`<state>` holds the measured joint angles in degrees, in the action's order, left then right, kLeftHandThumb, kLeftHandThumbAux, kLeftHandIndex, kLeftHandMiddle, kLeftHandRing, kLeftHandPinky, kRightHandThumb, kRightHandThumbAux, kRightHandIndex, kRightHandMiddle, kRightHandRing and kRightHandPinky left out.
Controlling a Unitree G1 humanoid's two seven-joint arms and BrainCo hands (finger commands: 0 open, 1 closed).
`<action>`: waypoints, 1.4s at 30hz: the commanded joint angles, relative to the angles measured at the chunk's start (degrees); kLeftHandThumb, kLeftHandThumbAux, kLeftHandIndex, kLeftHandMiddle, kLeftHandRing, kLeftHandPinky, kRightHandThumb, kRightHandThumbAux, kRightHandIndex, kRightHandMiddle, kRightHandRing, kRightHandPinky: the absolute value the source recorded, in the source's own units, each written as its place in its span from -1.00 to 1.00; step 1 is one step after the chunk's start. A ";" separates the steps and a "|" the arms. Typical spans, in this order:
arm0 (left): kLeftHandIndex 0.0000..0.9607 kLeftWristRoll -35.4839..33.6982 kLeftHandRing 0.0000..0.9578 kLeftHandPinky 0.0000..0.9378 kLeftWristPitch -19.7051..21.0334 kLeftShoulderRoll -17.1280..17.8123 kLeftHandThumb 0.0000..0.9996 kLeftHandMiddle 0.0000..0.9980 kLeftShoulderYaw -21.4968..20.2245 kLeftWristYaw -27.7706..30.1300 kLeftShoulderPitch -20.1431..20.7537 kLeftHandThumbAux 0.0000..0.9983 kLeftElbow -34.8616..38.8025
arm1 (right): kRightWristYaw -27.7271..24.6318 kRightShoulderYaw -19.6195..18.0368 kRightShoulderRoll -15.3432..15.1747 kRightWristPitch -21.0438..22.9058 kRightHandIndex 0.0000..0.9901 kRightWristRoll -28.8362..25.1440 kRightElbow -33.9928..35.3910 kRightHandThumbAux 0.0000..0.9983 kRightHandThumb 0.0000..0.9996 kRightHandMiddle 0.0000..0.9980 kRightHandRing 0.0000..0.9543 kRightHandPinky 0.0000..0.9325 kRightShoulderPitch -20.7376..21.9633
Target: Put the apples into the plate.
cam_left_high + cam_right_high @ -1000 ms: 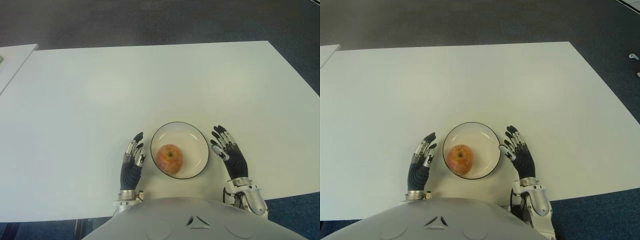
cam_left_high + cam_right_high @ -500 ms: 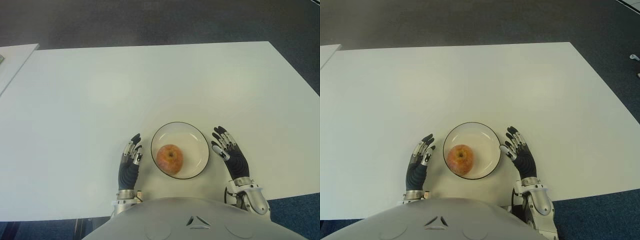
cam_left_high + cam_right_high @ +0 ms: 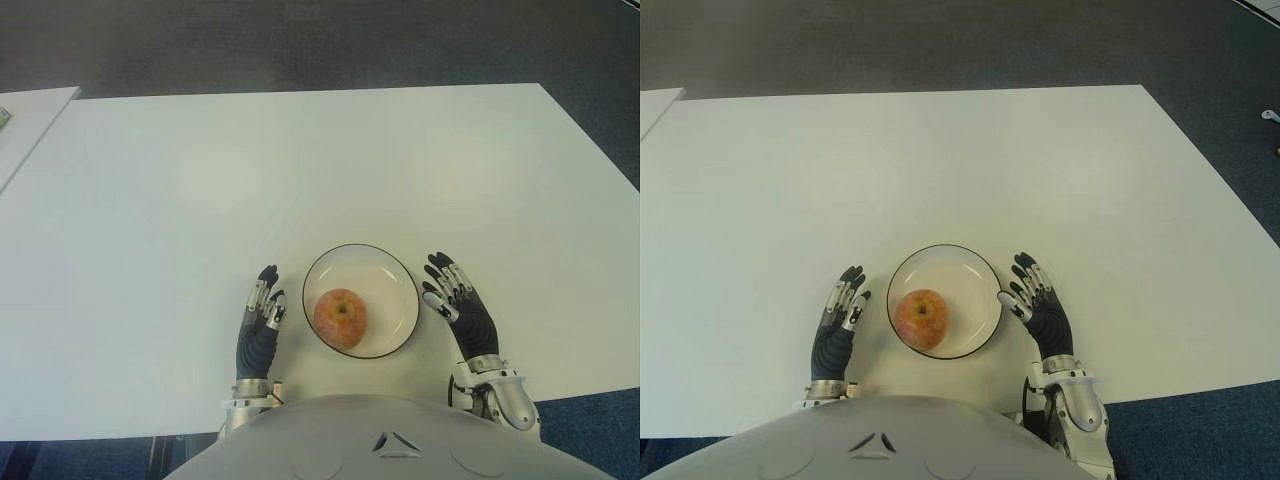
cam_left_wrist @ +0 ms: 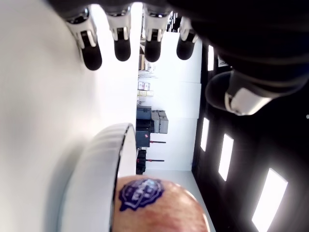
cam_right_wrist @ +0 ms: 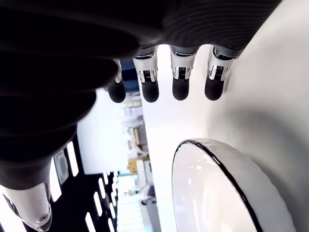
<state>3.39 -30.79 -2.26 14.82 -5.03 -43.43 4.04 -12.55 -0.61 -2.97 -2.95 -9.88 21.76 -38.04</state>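
Note:
A red-yellow apple (image 3: 340, 317) lies in the white, dark-rimmed plate (image 3: 395, 277) near the table's front edge; in the left wrist view the apple (image 4: 159, 205) shows a blue sticker. My left hand (image 3: 263, 318) is just left of the plate, fingers straight and holding nothing. My right hand (image 3: 456, 303) is just right of the plate, fingers extended and also holding nothing. The right wrist view shows the plate's rim (image 5: 217, 157) close to the fingertips (image 5: 181, 89). No other apple is in view.
The white table (image 3: 300, 170) stretches far ahead and to both sides. A second white surface (image 3: 25, 125) stands at the far left. Dark carpet lies beyond the table's edges.
My left hand has barely moved and is still just left of the plate. The right hand, apple and plate have hardly moved.

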 commanded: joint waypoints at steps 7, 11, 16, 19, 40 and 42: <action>-0.93 -1.76 -0.87 -0.78 6.27 0.81 -0.96 -0.89 0.66 2.21 -2.29 -0.09 3.69 | -1.12 0.94 0.24 -4.07 -0.94 -0.53 -2.61 0.28 -0.50 -0.91 -1.00 -0.99 -1.44; -0.93 -2.29 -0.86 -0.77 8.10 0.99 -0.96 -0.89 0.67 2.72 -2.94 -0.07 5.36 | -1.49 1.26 0.27 -5.47 -0.94 -0.63 -4.39 0.25 -0.48 -0.91 -1.00 -1.00 -0.46; -0.92 -2.09 -0.86 -0.80 9.70 1.00 -0.97 -0.89 0.40 2.57 -3.39 -0.07 6.80 | -1.59 1.61 0.32 -6.32 -0.93 -0.73 -5.31 0.24 -0.45 -0.90 -1.00 -1.00 -0.07; -0.92 -1.34 -0.88 -0.81 9.85 1.20 -0.98 -0.89 0.04 2.26 -3.55 -0.10 7.41 | -1.32 1.92 0.46 -6.67 -0.93 -0.43 -5.63 0.25 -0.45 -0.91 -1.00 -1.00 -0.09; -0.85 3.11 -0.91 -0.84 4.97 1.13 -1.00 -0.88 -0.65 0.70 -2.76 -0.21 5.76 | -1.98 1.16 0.78 -12.60 -0.93 -0.87 -12.25 0.28 -0.48 -0.88 -1.00 -1.00 1.71; -0.84 3.30 -0.92 -0.84 4.72 1.07 -1.00 -0.89 -0.62 0.50 -2.79 -0.19 5.72 | -2.01 1.12 0.75 -13.23 -0.92 -0.89 -12.78 0.28 -0.48 -0.87 -1.00 -1.00 1.89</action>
<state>5.81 -25.60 -1.06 14.37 -3.78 -46.17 10.62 -14.47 0.83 -2.25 -15.60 -10.69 10.88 -36.42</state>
